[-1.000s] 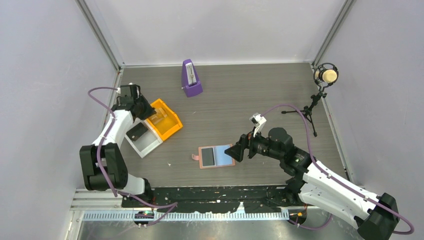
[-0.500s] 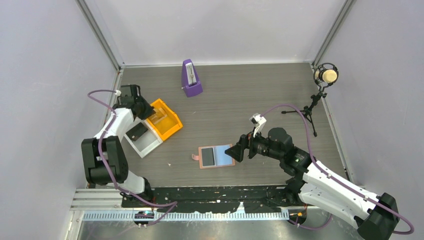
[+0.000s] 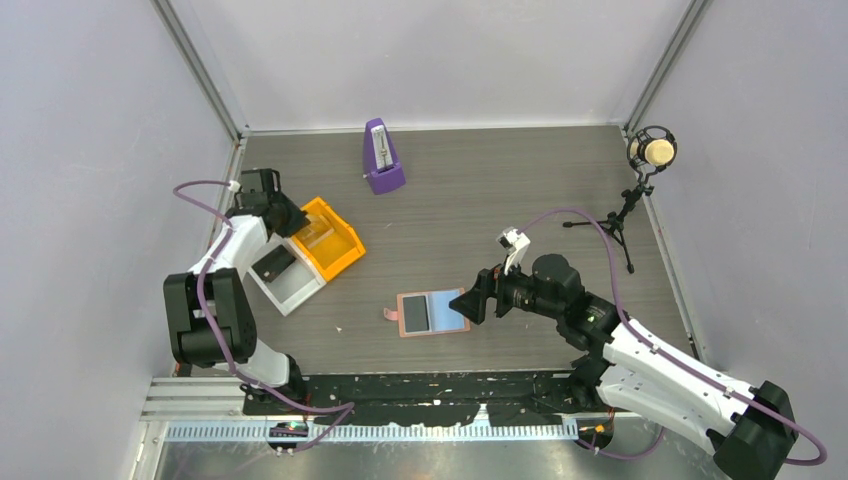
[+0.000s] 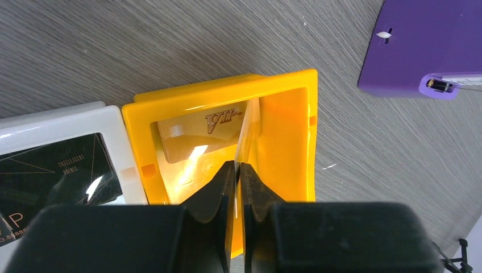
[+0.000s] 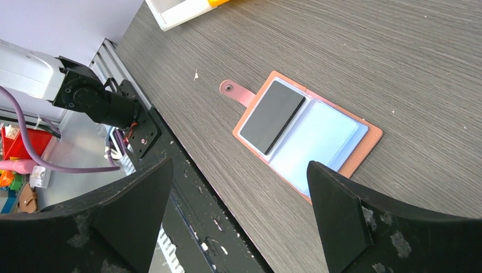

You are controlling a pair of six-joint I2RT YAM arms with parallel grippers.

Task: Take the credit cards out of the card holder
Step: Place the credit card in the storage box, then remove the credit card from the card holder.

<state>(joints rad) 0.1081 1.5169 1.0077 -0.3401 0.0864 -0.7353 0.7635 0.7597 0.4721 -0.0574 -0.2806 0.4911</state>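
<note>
The card holder [image 3: 433,313] is seen from above, open on the table [image 3: 520,200], just beside the released right end effector [image 3: 470,303]. Left wrist: the left end effector [image 4: 238,166] is found clenched on a credit card [image 4: 245,133] in the orange tray [image 4: 295,114]. Right wrist: a dark card [image 5: 271,116] is shown on the holder.

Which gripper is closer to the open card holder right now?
Right. The right gripper hovers open at the right edge of the card holder. The left gripper is far off to its left, over the orange tray, pinching a thin card.
</note>
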